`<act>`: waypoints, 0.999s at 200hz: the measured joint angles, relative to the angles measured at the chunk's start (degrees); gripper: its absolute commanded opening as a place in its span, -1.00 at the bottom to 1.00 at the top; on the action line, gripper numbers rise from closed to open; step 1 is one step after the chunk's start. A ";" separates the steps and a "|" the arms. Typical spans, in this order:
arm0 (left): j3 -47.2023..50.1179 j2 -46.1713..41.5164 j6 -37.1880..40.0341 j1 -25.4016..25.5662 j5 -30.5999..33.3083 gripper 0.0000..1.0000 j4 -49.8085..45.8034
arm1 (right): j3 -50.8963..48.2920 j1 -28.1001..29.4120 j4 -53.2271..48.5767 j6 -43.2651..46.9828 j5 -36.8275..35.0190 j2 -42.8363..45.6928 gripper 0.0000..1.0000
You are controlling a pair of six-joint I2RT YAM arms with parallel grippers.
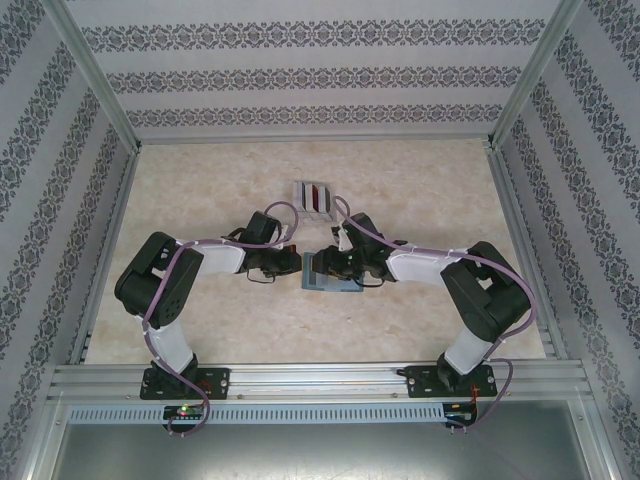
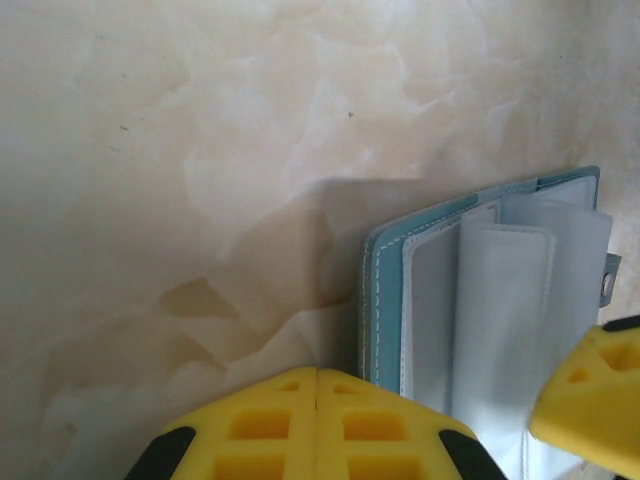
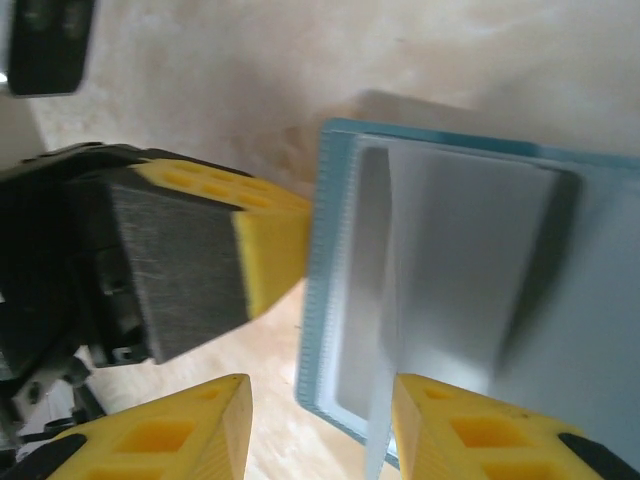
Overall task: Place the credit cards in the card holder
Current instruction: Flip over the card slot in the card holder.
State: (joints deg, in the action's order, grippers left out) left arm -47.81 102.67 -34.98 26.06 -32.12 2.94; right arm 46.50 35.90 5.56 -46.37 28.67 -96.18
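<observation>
Card holder (image 2: 500,300) lies open on table (image 2: 150,150). We note left pincer (image 2: 317,385) closed beside it, right pincer (image 3: 320,405) parted.

Card holder (image 2: 381,292): stitched leatherette w/ frosted plastic sleeves (image 2: 505,300); table (image 2: 150,150) matt marble-look.

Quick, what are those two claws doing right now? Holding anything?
Left gripper: closed, empty, fingertips beside the card holder.
Right gripper: open, jaws astride the card holder's corner, not clamped on it.
</observation>
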 measured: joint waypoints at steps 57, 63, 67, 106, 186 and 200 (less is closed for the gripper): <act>0.57 0.04 -0.04 -0.66 -0.90 -1.00 0.94 | 0.66 0.66 0.92 0.04 1.07 -0.96 -0.14; 0.66 0.04 -0.07 -0.68 -1.07 -1.00 1.16 | 0.72 0.66 0.85 0.11 1.25 -0.94 -0.13; 0.70 0.04 -0.07 -0.70 -1.11 -1.00 1.25 | 0.79 0.66 0.70 0.22 1.27 -0.94 -0.13; 1.40 0.00 -0.26 -1.22 -1.95 -0.97 2.58 | 0.83 0.46 -2.93 2.45 0.22 3.45 -0.12; 5.49 -3.08 -0.85 -2.21 0.02 -0.60 6.75 | 10.16 -3.43 -14.40 10.27 -15.30 7.13 -0.12; 6.78 -4.72 -0.83 -2.67 1.90 -0.51 6.93 | 14.84 -3.43 -15.76 11.98 -18.29 5.29 -0.12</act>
State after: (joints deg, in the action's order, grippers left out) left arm -41.04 97.95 -35.81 23.40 -30.22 9.87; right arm 61.34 32.47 -10.20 -34.39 10.37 -90.89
